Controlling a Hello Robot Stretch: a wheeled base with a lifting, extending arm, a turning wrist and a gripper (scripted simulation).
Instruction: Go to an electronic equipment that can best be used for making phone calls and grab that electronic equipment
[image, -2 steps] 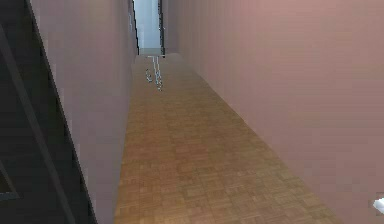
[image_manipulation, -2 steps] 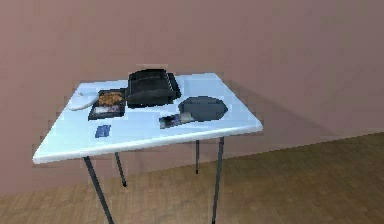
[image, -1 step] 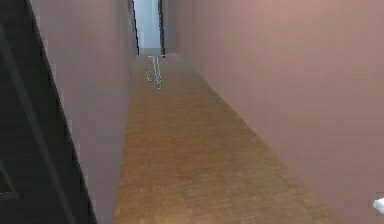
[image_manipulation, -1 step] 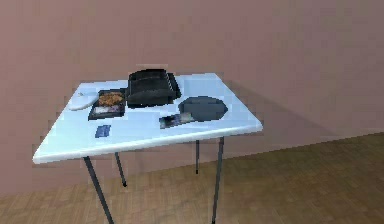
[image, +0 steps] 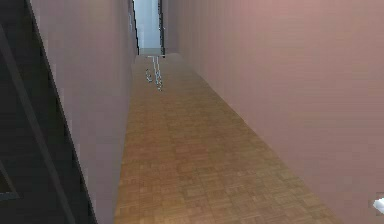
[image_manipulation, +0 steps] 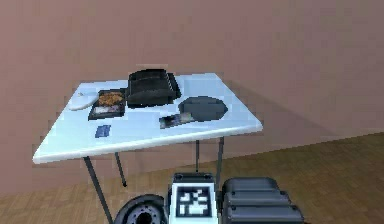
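A white desk (image_manipulation: 240, 125) stands by a pink wall in the arm side view. At its nine o'clock end lie a white lump (image_manipulation: 78, 100) and a dark book (image_manipulation: 108, 102) with an orange cover. At the book's six o'clock, near the front edge, lies a small dark-blue slab (image_manipulation: 102, 130), phone-like but too small to be sure. A black box (image_manipulation: 152, 87) sits at twelve o'clock, with a grey disc (image_manipulation: 203, 107) toward three. The claw (image_manipulation: 140, 212) shows below the desk at six o'clock. I cannot tell how wide it stands or whether it holds anything.
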